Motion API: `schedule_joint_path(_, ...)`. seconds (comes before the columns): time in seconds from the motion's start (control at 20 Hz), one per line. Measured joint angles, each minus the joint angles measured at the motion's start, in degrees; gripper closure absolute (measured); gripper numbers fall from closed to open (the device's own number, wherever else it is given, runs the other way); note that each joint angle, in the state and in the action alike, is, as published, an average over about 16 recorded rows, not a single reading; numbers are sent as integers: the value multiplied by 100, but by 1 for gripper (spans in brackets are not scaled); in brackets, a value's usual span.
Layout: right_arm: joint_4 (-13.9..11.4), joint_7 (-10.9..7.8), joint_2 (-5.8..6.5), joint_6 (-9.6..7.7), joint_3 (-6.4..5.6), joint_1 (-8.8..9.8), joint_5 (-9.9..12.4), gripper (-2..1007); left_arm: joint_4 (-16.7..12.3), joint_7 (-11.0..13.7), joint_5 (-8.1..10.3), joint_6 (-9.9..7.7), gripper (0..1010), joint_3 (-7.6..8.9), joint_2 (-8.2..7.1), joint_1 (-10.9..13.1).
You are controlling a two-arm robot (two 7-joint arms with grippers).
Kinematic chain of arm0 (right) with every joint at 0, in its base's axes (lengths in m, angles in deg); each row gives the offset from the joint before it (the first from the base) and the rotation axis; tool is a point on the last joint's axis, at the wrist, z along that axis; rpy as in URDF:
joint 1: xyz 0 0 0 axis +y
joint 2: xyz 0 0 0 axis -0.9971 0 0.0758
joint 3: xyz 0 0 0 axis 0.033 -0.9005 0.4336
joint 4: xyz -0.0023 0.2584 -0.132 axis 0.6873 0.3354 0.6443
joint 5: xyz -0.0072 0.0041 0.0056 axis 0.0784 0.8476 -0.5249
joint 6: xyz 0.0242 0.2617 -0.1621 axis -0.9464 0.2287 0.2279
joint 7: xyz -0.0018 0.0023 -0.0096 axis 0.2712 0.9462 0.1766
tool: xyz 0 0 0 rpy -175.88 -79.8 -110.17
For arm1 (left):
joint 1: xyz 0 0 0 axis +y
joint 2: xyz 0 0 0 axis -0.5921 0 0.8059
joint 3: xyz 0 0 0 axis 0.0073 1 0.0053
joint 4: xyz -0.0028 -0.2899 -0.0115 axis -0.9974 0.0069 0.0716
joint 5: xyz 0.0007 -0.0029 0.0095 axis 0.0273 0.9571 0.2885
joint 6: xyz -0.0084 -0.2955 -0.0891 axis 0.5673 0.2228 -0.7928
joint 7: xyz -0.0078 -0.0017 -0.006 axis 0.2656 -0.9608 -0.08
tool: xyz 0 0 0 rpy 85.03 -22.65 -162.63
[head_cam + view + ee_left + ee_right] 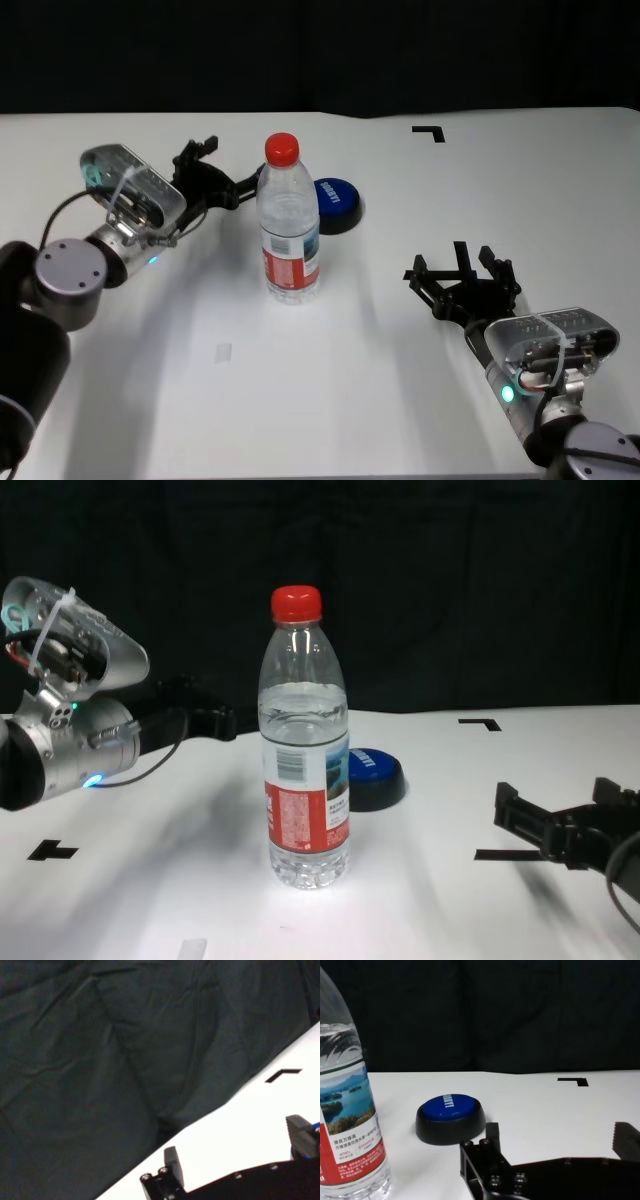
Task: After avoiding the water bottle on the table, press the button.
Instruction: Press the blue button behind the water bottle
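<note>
Nearest me, my right gripper sat idle right of the worktop's middle, fingers spread and empty. Mid-worktop stood the water bottle, the button just behind it toward the far edge. My left gripper hovered left of the bottle, fingers parted, holding nothing. I judged the detour underway; next I'd swing behind the bottle and press down
</note>
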Motion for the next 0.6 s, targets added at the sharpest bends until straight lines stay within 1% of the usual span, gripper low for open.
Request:
schedule_joint_path(0.3, 0, 0, 0, 0, 0, 0, 0, 2, 168, 18, -50, 130, 7, -46, 47, -169)
schedule_joint_path(0.6, 0, 0, 0, 0, 0, 0, 0, 2, 396, 44, -109, 285, 7, -106, 104, -371)
